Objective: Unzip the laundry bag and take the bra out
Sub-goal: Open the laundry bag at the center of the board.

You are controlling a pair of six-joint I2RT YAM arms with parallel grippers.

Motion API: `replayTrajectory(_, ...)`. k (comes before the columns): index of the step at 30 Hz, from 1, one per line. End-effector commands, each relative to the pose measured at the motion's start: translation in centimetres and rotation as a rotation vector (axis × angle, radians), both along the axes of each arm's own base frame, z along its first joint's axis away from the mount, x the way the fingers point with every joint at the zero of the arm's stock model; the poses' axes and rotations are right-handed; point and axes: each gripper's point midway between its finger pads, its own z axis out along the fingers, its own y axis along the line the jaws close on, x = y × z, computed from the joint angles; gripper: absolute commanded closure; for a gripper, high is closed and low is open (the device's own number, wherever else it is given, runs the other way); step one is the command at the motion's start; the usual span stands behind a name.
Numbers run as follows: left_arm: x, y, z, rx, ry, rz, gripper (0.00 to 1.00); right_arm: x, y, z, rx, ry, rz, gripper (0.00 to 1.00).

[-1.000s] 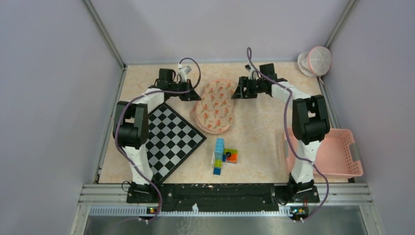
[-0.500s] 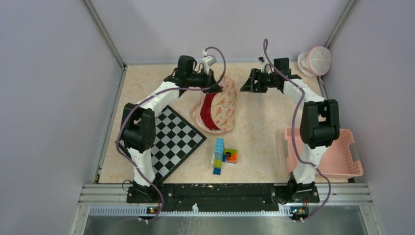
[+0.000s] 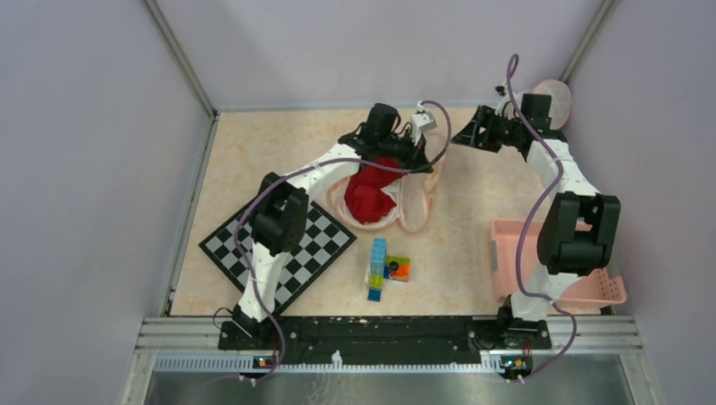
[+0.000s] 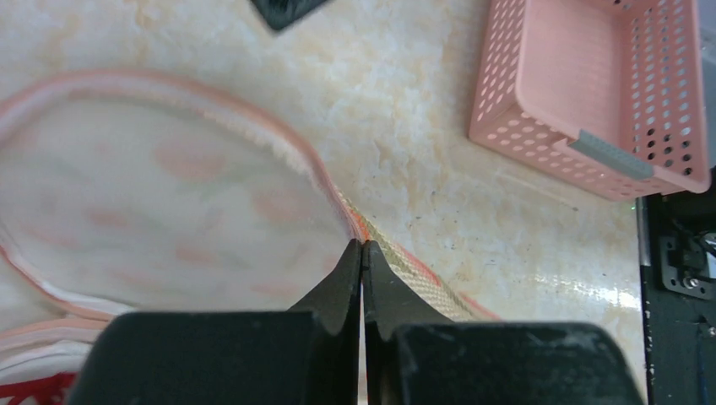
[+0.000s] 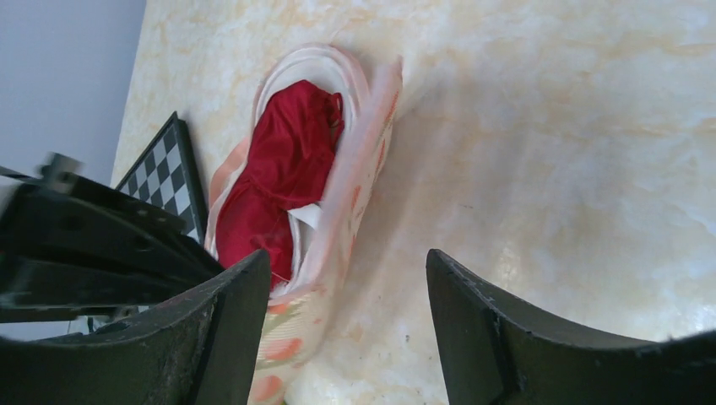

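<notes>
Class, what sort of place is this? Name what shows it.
Likely a robot test cell: left arm and right arm bolted to a walled table, with unrelated props: chessboard, toy blocks, basket.

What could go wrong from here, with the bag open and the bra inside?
1. The left gripper pinches only the thin zipper edge of the bag. It may slip, and the bag could close over the bra.
2. The left arm reaches over the bag, so the open right gripper might bump it when going for the bra.
3. The bra lies against the bag's fabric, so a grab may catch the bag too and drag it.
</notes>
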Motion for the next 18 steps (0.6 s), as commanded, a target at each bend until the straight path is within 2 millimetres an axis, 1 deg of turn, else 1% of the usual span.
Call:
replayTrajectory(1, 0.8, -2.0, -1.3, 0.019, -0.038, 0.001, 1.0, -1.6, -1.4, 2.0, -0.034, -0.049, -0.006, 0.33)
replayTrajectory(3, 0.6, -2.7, -2.5, 0.038, -0.032, -0.005, 0.98, -2.1, -2.0, 2.1, -0.053, -0.053, -0.009, 0.33)
replayTrajectory(4, 0.5, -3.0, -3.3, 0.051, -0.025, -0.007, 0.93, -2.3, -2.2, 2.0, -0.062, -0.049, -0.01, 0.33)
replayTrajectory(6, 0.5, -3.3, -4.2, 0.064, -0.015, -0.008, 0.77, -2.8, -2.7, 2.0, -0.082, -0.049, -0.012, 0.33)
replayTrajectory(7, 0.5, -3.3, -4.4, 0.067, -0.01, -0.004, 0.66, -3.0, -2.8, 2.1, -0.091, -0.048, -0.011, 0.33)
replayTrajectory(9, 0.5, -3.3, -4.2, 0.064, 0.0, 0.003, 0.5, -3.6, -3.3, 2.1, -0.108, -0.045, -0.013, 0.33)
replayTrajectory(10, 0.5, -3.3, -3.9, 0.06, 0.0, 0.007, 0.46, -3.9, -3.5, 2.2, -0.116, -0.045, -0.013, 0.33)
replayTrajectory(11, 0.5, -3.3, -3.5, 0.055, -0.001, 0.01, 0.39, -4.1, -3.7, 2.2, -0.124, -0.045, -0.015, 0.33)
replayTrajectory(15, 0.4, -3.0, -2.2, 0.045, -0.014, 0.025, 0.27, -5.3, -4.6, 2.3, -0.16, -0.047, -0.023, 0.32)
replayTrajectory(18, 0.0, -2.4, -1.5, 0.052, -0.016, 0.033, 0.18, -6.2, -4.8, 2.1, -0.172, -0.036, -0.026, 0.32)
